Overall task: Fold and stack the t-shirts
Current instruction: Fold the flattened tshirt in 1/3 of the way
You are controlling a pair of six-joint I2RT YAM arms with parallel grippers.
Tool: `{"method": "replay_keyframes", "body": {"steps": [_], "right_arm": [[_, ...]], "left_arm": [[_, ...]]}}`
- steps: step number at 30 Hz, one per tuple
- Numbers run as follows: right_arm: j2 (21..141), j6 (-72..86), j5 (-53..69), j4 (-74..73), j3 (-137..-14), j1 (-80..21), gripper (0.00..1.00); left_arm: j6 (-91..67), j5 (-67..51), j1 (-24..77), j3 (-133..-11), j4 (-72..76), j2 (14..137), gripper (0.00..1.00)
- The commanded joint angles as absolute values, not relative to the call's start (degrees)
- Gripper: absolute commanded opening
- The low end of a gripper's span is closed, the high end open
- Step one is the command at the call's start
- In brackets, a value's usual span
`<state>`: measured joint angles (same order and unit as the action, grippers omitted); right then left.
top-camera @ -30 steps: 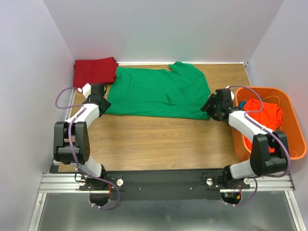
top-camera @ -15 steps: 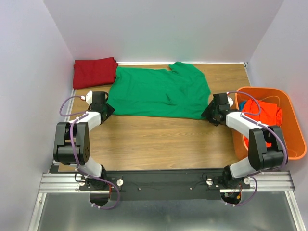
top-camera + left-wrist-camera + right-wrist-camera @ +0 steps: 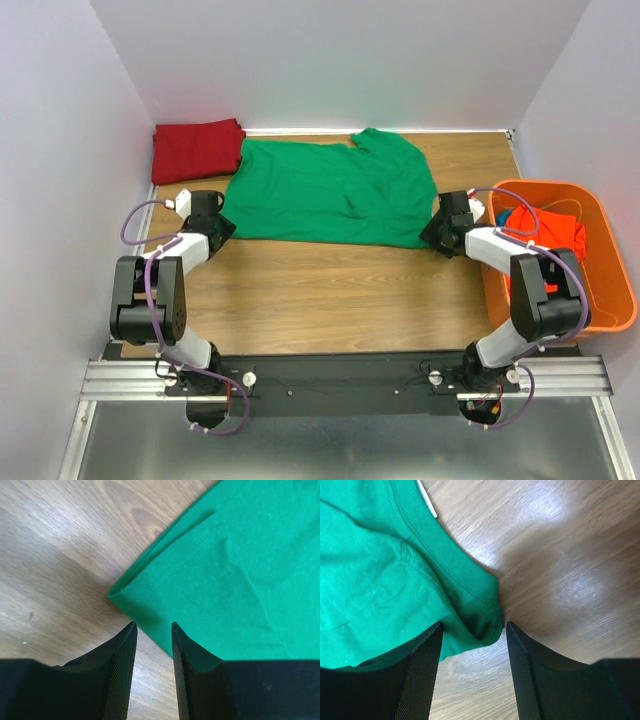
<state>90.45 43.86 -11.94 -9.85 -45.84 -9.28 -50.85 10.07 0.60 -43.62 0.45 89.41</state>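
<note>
The bright green t-shirt (image 3: 330,195) lies spread flat at the back of the table. My left gripper (image 3: 220,226) is open with a narrow gap and sits low at the shirt's near left corner (image 3: 131,591), which lies just ahead of the fingertips in the left wrist view, where the gripper (image 3: 152,627) shows bare wood between its jaws. My right gripper (image 3: 436,232) is open at the near right corner. In the right wrist view the gripper (image 3: 474,627) has the bunched corner (image 3: 480,615) between its fingertips. The dark red shirt (image 3: 197,150) lies folded at the back left. The orange-red shirt (image 3: 556,238) is in the basket.
The rigid orange basket (image 3: 612,300) stands at the right edge, right next to my right arm, with something blue (image 3: 516,216) under the orange-red shirt. White walls close the left, back and right sides. Bare wood table (image 3: 330,290) lies in front of the green shirt.
My left gripper has come nearer along the table to the shirt's near left corner. My right gripper has shifted slightly and its elbow has swung in. The green shirt has not moved.
</note>
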Motion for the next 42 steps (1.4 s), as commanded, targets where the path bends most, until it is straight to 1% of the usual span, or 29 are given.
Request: {"method": "replay_keyframes", "body": {"steps": [1, 5, 6, 8, 9, 10, 11, 14, 15, 19, 23, 30, 34, 35, 36, 38, 39, 42], "right_arm": [[91.67, 43.15, -15.29, -9.84, -47.11, -9.23, 0.60], [92.02, 43.16, -13.01, -9.49, -47.11, -9.23, 0.51], [92.28, 43.07, -12.75, -9.41, -47.11, -9.23, 0.48], [92.55, 42.80, -12.04, -9.32, -47.28, -9.23, 0.35], [92.55, 42.72, -11.78, -9.32, -47.46, -9.32, 0.29], [92.46, 42.54, -11.43, -9.40, -47.55, -9.23, 0.22], [92.29, 42.37, -10.56, -9.40, -47.90, -9.23, 0.19], [90.88, 41.22, -9.93, -9.58, -48.25, -9.32, 0.11], [90.27, 40.79, -9.84, -9.84, -48.25, -9.14, 0.09], [85.36, 40.17, -8.18, -13.52, -48.60, -9.14, 0.04], [80.27, 40.08, -6.51, -17.74, -48.25, -9.14, 0.04], [71.38, 42.62, -5.53, -25.22, -44.74, -9.05, 0.04], [68.47, 42.71, -5.89, -26.72, -42.81, -9.14, 0.06], [68.64, 42.71, -5.63, -26.72, -42.54, -9.14, 0.06], [68.99, 42.89, -5.54, -26.72, -42.10, -9.05, 0.05], [70.39, 43.15, -5.36, -26.63, -42.10, -9.05, 0.04], [70.75, 43.15, -5.54, -26.63, -42.19, -9.14, 0.04], [71.63, 42.89, -6.15, -26.63, -42.63, -9.14, 0.03]], "left_arm": [[-51.50, 14.41, 0.53, -44.21, -1.49, 87.54, 0.41], [-51.50, 15.20, 0.53, -45.00, -1.84, 89.47, 0.41], [-51.50, 15.55, 0.44, -45.35, -1.85, 90.08, 0.40], [-51.50, 15.91, 0.53, -45.70, -2.02, 91.58, 0.36], [-51.42, 15.73, 0.53, -46.23, -2.11, 92.10, 0.29], [-51.33, 15.65, 0.53, -46.58, -2.02, 92.98, 0.25], [-51.24, 15.64, 0.53, -46.76, -2.02, 93.25, 0.21], [-50.80, 15.12, 0.44, -47.72, -2.28, 93.52, 0.03], [-50.71, 15.38, 0.53, -48.33, -2.89, 93.43, 0.00], [-51.24, 18.45, 0.53, -49.56, -8.51, 90.36, 0.00], [-51.59, 20.83, 0.44, -48.43, -14.05, 86.15, 0.00], [-53.00, 21.18, 0.53, -39.12, -14.15, 75.77, 0.00], [-51.50, 17.50, 0.53, -34.38, -8.80, 71.29, 0.00], [-50.89, 16.27, 0.53, -33.93, -5.40, 70.93, 0.04], [-50.28, 14.08, 0.44, -33.23, -3.88, 70.75, 0.19], [-50.27, 13.28, 0.53, -32.96, -0.46, 70.66, 0.34], [-49.93, 12.75, 0.44, -33.05, -0.27, 70.84, 0.43], [-49.66, 12.31, 0.44, -34.19, 3.33, 73.29, 0.48]]}}
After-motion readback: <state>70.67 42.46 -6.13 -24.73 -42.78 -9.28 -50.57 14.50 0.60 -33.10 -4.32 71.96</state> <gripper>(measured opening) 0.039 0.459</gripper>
